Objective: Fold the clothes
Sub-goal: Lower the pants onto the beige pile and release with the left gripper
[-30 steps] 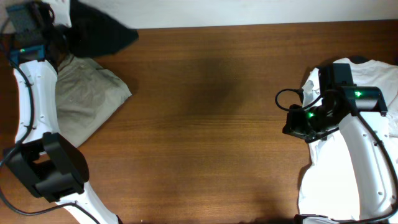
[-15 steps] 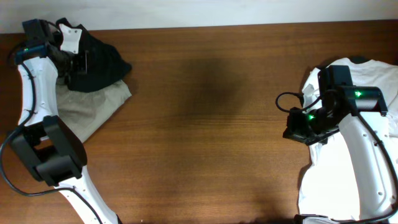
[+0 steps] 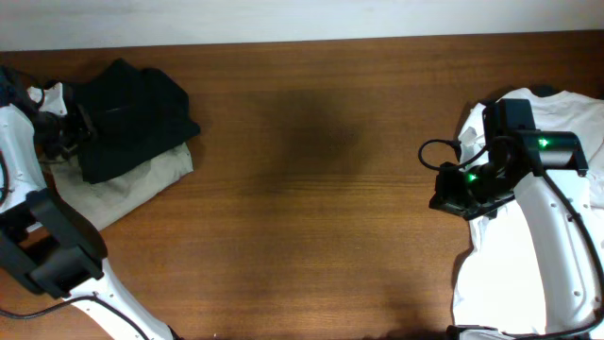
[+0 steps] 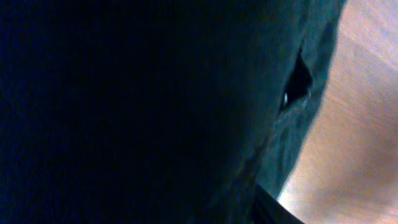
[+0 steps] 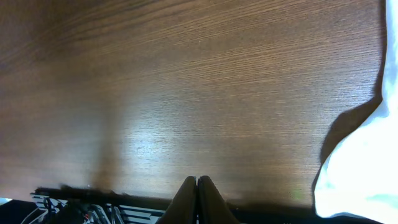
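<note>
The black shorts-like garment [image 3: 127,113] lies bunched at the table's far left, on top of the khaki-olive garment [image 3: 132,184]. My left gripper [image 3: 64,127] is at the black garment's left edge, partly open. Black cloth [image 4: 137,112] fills the left wrist view and hides the fingers. A pale part of its own mount shows beside the gripper. The white shirt [image 3: 566,123] lies at the right edge, under my right arm. My right gripper [image 5: 197,182] is shut and empty above bare wood, left of the shirt [image 5: 360,168].
The wooden table [image 3: 311,189] is brown, with a white wall strip along its far edge. The left arm's base [image 3: 57,250] stands at the front left. The right arm's cable loops near its wrist [image 3: 434,151].
My left arm has swung from the far corner down and to the left, carrying the black garment, which now lies spread over the khaki one. The right arm has not moved.
</note>
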`<move>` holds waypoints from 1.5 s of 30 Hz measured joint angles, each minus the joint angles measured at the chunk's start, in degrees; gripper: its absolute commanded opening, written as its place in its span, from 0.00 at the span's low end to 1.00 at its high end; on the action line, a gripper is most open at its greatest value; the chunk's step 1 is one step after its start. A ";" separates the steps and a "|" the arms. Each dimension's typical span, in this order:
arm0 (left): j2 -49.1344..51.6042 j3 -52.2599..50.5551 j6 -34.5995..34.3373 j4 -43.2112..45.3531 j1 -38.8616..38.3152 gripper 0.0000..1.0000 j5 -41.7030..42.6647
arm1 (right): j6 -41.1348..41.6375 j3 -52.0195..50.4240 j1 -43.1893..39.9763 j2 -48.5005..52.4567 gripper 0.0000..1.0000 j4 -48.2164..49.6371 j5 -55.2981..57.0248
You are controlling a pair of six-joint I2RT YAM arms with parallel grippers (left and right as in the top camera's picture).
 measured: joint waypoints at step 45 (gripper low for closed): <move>-9.33 7.58 1.22 0.57 -7.96 0.50 -14.95 | -0.44 4.22 0.00 -0.11 0.06 3.69 0.02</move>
